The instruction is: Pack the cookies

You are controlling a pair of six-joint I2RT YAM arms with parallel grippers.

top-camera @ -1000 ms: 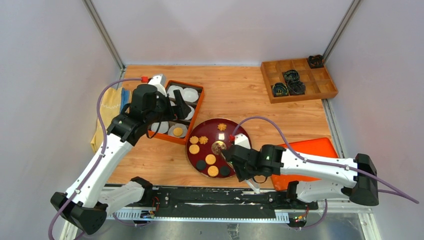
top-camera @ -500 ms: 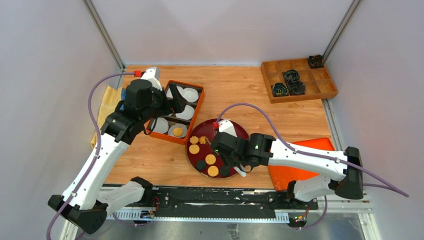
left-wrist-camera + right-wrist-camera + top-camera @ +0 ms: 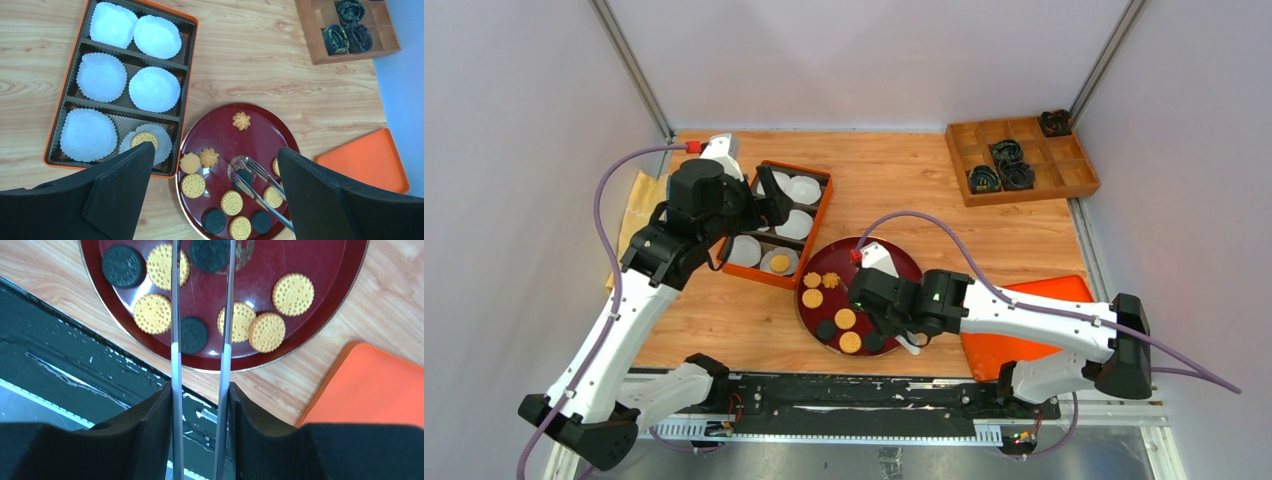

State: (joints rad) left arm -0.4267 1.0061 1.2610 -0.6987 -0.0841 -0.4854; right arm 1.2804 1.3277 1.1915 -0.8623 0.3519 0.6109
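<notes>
1. You are working around the dark red plate [image 3: 220, 130], which is sitting on the wooden table [image 3: 250, 60] close to the arms' bases. It is carrying nearly all the cookies [image 3: 193, 185]: round golden ones, round black ones and two flower-shaped ones. They are lying flat in a single layer, crowded mostly onto the plate's near half.
2. Just beside the plate's left rim, the orange tray [image 3: 189, 65] is lying with six white paper cups [image 3: 102, 77] set two to a row. The cup nearest the plate is holding one golden cookie [image 3: 144, 140].
3. Your left gripper [image 3: 215, 152] is hovering above the tray, left of the plate, with its jaws spread wide and nothing between them.
4. Your right gripper [image 3: 200, 390] is hanging over the plate's near edge, clamping a pair of metal tongs [image 3: 174, 315]. The tong arms are reaching toward the plate's middle, and their tips are standing either side of a black cookie [image 3: 210, 252]. You cannot tell whether they are pinching it.
5. Well apart from the plate, to its far right, the wooden box [image 3: 1079, 160] is holding black coiled rings [image 3: 1007, 152] in several of its compartments.
6. Right of the plate, an orange lid [image 3: 1054, 295] is lying flat, partly under your right arm. Left of the plate, beyond the tray, a yellow cloth [image 3: 639, 215] is lying on the table.
</notes>
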